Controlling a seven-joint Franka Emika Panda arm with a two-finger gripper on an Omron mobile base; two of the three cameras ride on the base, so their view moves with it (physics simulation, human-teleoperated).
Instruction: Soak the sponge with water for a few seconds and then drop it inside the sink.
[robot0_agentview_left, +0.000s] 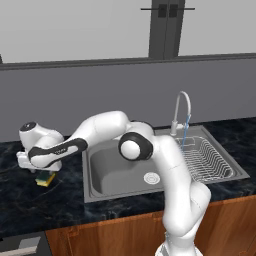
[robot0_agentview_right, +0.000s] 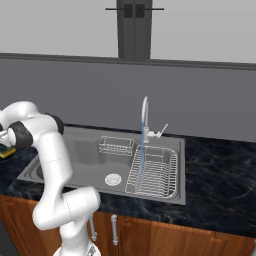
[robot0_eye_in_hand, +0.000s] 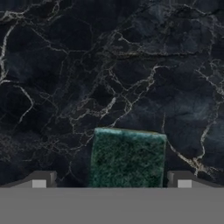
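Arm stretched toward the left edge of the left base view, hand low over the dark marble counter (robot0_agentview_left: 30, 200). Gripper (robot0_eye_in_hand: 111, 180) spread wide in the hand view, fingertips (robot0_eye_in_hand: 43, 180) at the lower left and lower right, clamped on nothing. Sponge (robot0_eye_in_hand: 127, 158) lying flat on the counter between them, green scrub face up, low and centre in the hand view, a gap of marble showing on each side. Same sponge (robot0_agentview_left: 46, 178) at the middle left of the left base view, yellow body visible, just beneath the hand and left of the sink (robot0_agentview_left: 100, 192). Sliver of it at the far left edge of the right base view (robot0_agentview_right: 6, 151). Water (robot0_agentview_right: 142, 155) falling as a thin blue stream from the arched faucet (robot0_agentview_right: 145, 112) onto the wire dish rack (robot0_agentview_right: 155, 175), right of centre in the right base view. Round drain (robot0_agentview_right: 113, 179) in the basin floor.
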